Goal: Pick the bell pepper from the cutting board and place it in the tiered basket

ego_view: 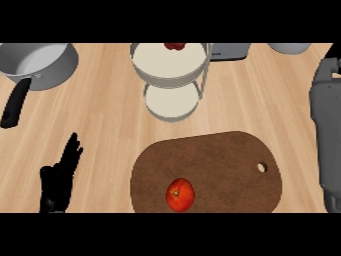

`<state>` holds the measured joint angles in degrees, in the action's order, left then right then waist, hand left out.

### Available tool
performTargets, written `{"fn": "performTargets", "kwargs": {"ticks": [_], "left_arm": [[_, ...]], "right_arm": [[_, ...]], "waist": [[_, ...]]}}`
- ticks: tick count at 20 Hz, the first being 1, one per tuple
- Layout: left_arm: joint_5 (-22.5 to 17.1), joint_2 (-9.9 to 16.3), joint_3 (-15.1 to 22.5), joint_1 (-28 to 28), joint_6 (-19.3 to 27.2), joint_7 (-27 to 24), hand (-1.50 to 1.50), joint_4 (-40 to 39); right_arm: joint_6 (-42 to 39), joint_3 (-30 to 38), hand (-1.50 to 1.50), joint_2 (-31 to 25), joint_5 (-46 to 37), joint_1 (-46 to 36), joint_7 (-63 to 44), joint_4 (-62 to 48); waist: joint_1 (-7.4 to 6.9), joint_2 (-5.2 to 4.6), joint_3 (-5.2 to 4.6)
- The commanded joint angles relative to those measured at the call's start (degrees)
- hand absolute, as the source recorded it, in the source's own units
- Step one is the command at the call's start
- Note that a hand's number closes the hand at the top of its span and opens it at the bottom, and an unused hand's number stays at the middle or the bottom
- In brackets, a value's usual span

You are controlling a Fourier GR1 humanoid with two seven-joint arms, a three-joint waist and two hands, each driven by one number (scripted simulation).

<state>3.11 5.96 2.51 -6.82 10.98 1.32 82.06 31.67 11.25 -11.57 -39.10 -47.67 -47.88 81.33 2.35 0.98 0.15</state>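
bell pepper [179,194] lies on the cutting board [225,155], near its front edge, apart from both hands; tiered basket [171,75] stands behind the board; left hand [61,175] rests left of the board, fingers straight; right hand's fingers cannot be judged

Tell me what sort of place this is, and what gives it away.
Most likely a kitchen counter: a grey metal saucepan with a black handle, a brown wooden cutting board carrying a red bell pepper, and a white tiered basket stand on the light wood top.

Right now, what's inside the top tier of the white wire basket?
A small dark-red object sits at the far edge of the white tiered basket's top tray; it is cut off, so unidentifiable. The lower tier is mostly in view and looks empty.
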Motion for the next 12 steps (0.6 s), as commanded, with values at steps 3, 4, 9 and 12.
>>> {"fn": "performTargets", "kwargs": {"ticks": [3,4,9,12], "left_arm": [[-0.3,-1.5,0.3,-2.7,0.5,-0.8,0.00,-0.4],[-0.7,-0.6,-0.1,-2.8,0.2,0.8,0.00,1.6],[0.9,-0.3,0.4,-1.9,1.2,1.8,0.00,2.1],[-1.0,1.2,-1.2,-1.6,-1.3,1.0,0.00,1.3]], "right_arm": [[-10.1,5.1,-1.50,-7.3,7.1,15.8,-5.7,23.3],[-12.6,7.3,-1.50,-9.3,11.0,18.6,-4.9,26.0],[-21.3,19.3,-1.50,-14.6,25.9,31.1,-4.3,37.5],[-25.8,26.5,-1.50,-14.1,36.4,38.9,-0.8,42.5]], "waist": [[1.43,0.19,-0.13],[1.80,0.30,-0.05],[1.08,-0.17,0.00],[0.79,-0.29,-0.01]]}}
